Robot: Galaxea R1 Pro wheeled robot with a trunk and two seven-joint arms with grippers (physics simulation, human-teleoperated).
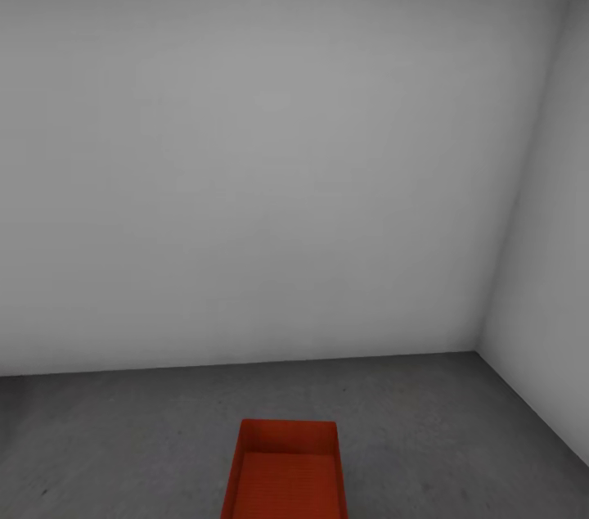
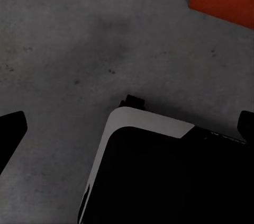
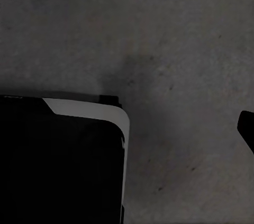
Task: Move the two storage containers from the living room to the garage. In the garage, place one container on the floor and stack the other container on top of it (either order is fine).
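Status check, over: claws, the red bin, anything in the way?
Left claw open, empty. Right claw state unclear. One storage container on the concrete floor near the wall. Nothing seen blocking.

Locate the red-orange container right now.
The storage container sits on the dark concrete floor at the head view's bottom centre, directly ahead of the robot, apart from the white-grey walls.
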